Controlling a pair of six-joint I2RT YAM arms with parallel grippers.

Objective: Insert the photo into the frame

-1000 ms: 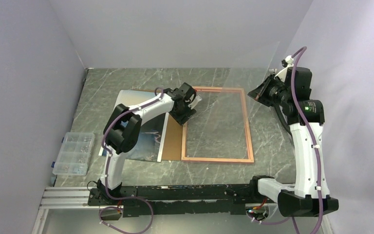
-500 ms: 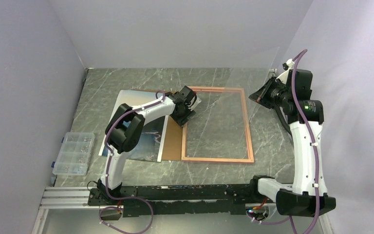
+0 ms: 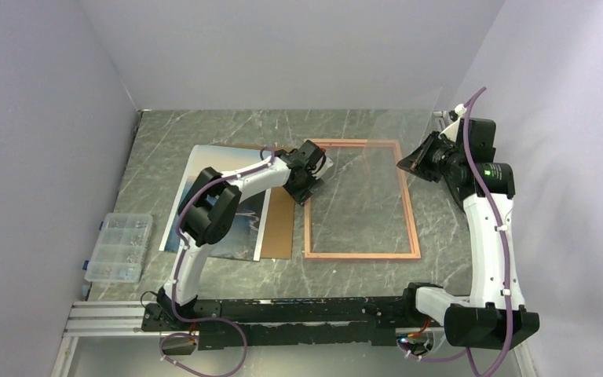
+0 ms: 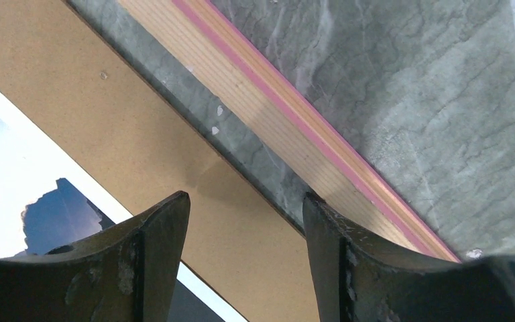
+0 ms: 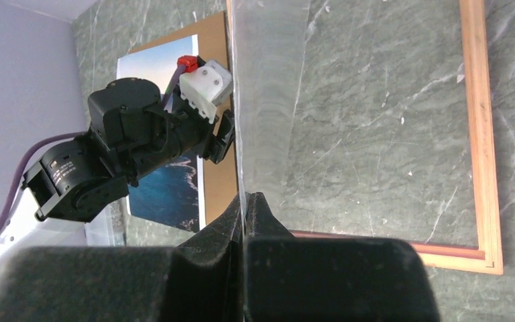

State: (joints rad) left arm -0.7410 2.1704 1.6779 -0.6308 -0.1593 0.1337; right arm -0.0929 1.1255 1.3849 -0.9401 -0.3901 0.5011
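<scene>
The frame [image 3: 361,254] lies flat at mid-table with its wood-brown back up; its pink edge [image 4: 322,134] shows in the left wrist view. To its left lies the photo [image 3: 243,224], a blue coastal print, partly under the left arm. My left gripper [image 3: 308,188] is open, low over the frame's left rail near its middle. Its right finger [image 4: 349,255] stands at the rail's outer edge, and nothing is between the fingers. My right gripper [image 3: 403,163] is shut on the edge of a clear pane [image 5: 268,100], held up tilted above the frame's far right.
A brown backing board [image 3: 279,232] lies between photo and frame, partly under the photo. A clear plastic parts box [image 3: 118,247] sits at the table's left edge. Walls close in on the left, back and right.
The frame has slid right, opening a strip of table between it and the backing board. My left gripper moved right with it. The right arm lowered the pane slightly.
</scene>
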